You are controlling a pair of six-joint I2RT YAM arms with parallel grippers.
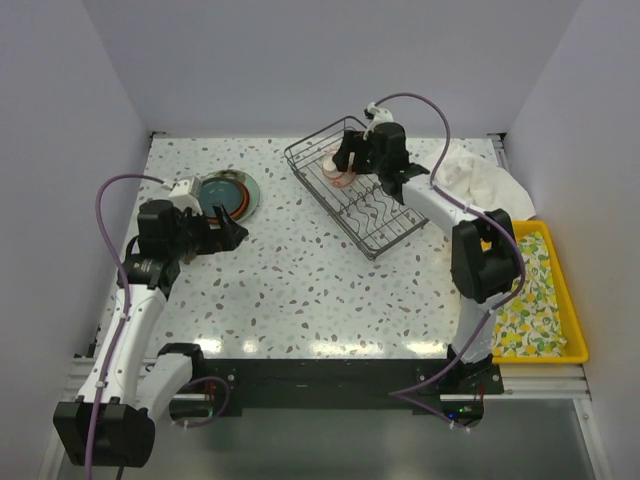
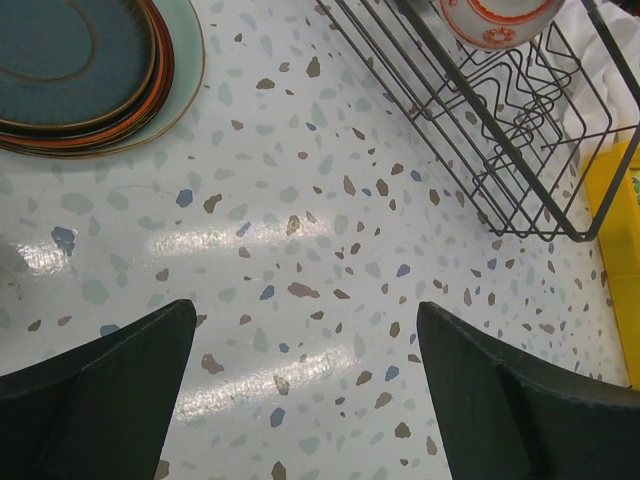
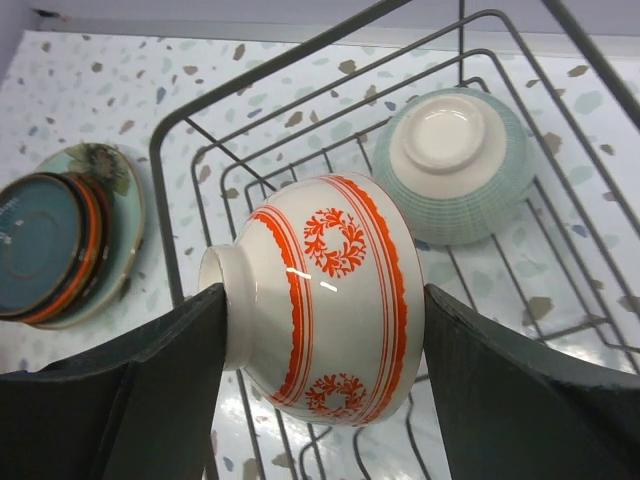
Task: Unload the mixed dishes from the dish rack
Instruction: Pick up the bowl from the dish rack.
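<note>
The dark wire dish rack (image 1: 378,222) stands at the back right of the table. My right gripper (image 1: 348,160) reaches into its far-left end. In the right wrist view that gripper (image 3: 325,340) is shut on a white bowl with red patterns (image 3: 330,300), which lies on its side, one finger on its foot and the other on its rim. A pale green bowl (image 3: 455,165) rests upside down on the rack's wires behind it. A stack of plates (image 1: 228,195), teal on top, lies on the table at the back left. Just in front of them my left gripper (image 1: 235,232) hovers open and empty over bare table (image 2: 305,350).
A crumpled white cloth (image 1: 480,175) lies behind the rack on the right. A yellow tray (image 1: 560,300) holding a patterned cloth sits at the table's right edge. Grey walls close in the left, back and right sides.
</note>
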